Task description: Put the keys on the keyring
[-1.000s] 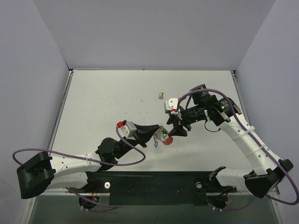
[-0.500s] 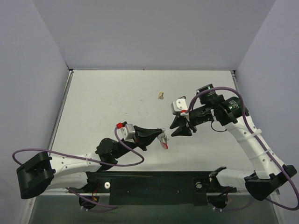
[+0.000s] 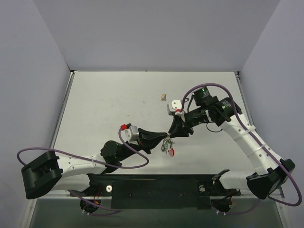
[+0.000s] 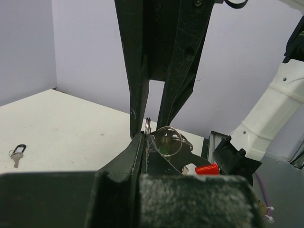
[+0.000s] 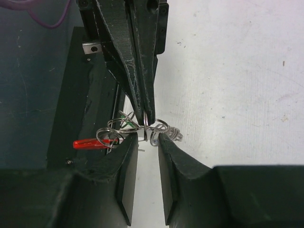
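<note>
My left gripper (image 3: 163, 138) is shut on a silver keyring (image 4: 166, 140), which carries a bunch of rings and small keys and a red tag (image 4: 206, 168). The bunch hangs well above the table in the top view (image 3: 167, 145). My right gripper (image 3: 172, 135) is open and meets the left one tip to tip. In the right wrist view its fingertips (image 5: 128, 152) stand on either side of the ring (image 5: 145, 124) that the left jaws pinch, with the red tag (image 5: 90, 142) to the left. The right gripper (image 5: 147, 142) holds nothing.
A small tan lump (image 3: 163, 98) lies on the white table (image 3: 104, 104) behind the grippers. A small key-like piece (image 4: 16, 154) lies on the table at the far left of the left wrist view. The black base rail (image 3: 156, 187) runs along the near edge.
My right gripper drew back to the right half a second ago and has now returned left, down onto the ring bunch. My left gripper still holds the bunch, shifted slightly right.
</note>
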